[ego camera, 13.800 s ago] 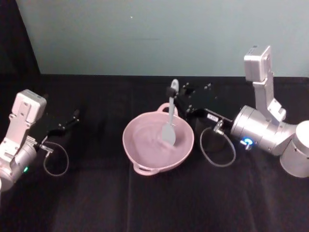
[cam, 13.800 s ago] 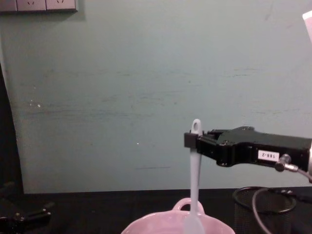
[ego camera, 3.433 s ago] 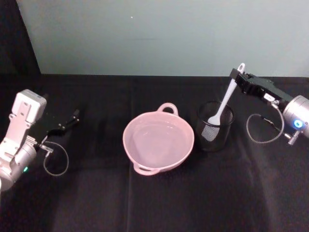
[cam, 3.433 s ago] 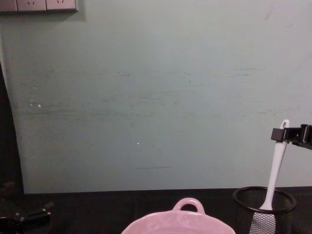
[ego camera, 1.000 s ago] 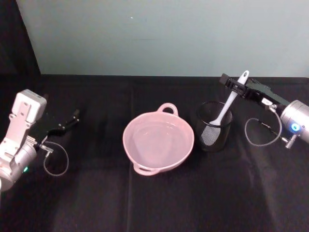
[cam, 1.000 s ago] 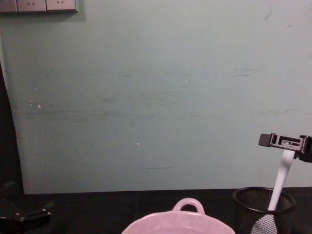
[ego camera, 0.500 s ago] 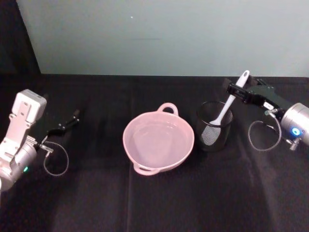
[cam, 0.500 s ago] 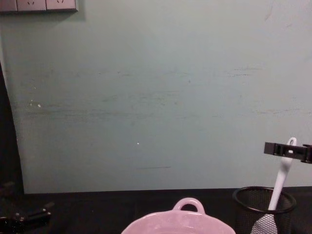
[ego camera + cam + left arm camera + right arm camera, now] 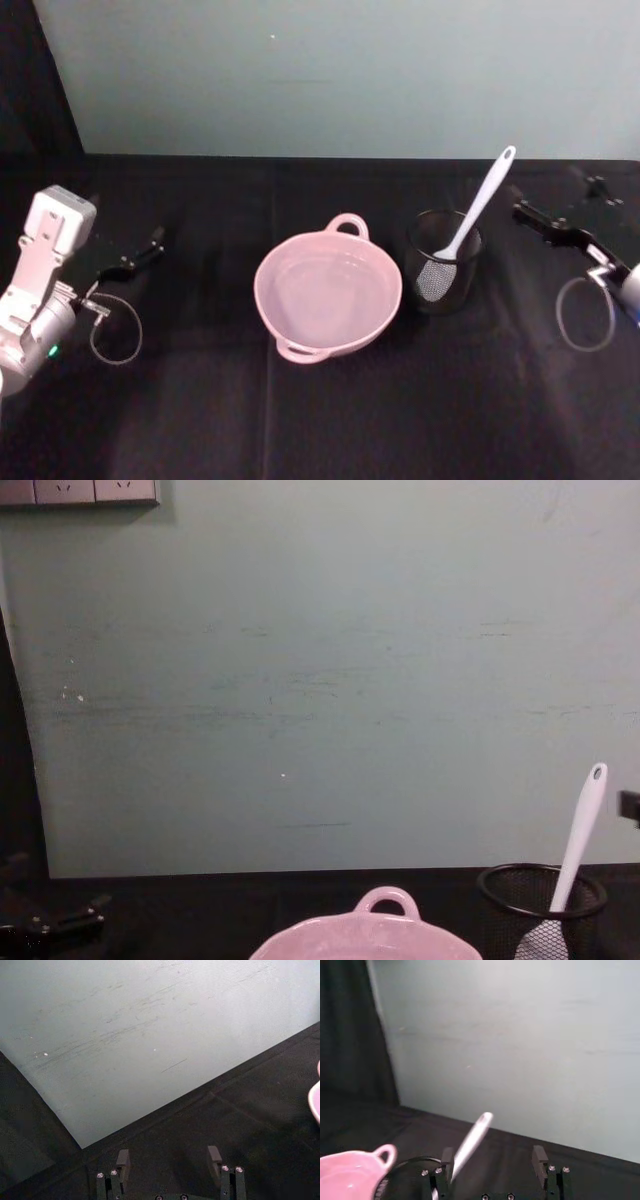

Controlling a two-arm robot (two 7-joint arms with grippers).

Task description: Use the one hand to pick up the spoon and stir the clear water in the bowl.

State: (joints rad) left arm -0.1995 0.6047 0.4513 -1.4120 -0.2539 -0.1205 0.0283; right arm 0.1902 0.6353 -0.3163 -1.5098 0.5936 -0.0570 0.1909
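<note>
Right gripper (image 9: 530, 213) stands spread and empty, at three o'clock of the mesh cup (image 9: 443, 262). Spoon (image 9: 470, 228) leans inside that cup, beside the bowl (image 9: 328, 296); judged complete or near so. Left gripper (image 9: 150, 243) parked, spread.

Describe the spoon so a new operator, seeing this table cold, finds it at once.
Start at the wide pale pink glossy bowl mid-table; just to its right stands a black wire-mesh cup. The long slim white plastic spoon stands inside it, head down, handle leaning up and right, free of the open right gripper. It is the only white, stick-like item there.
</note>
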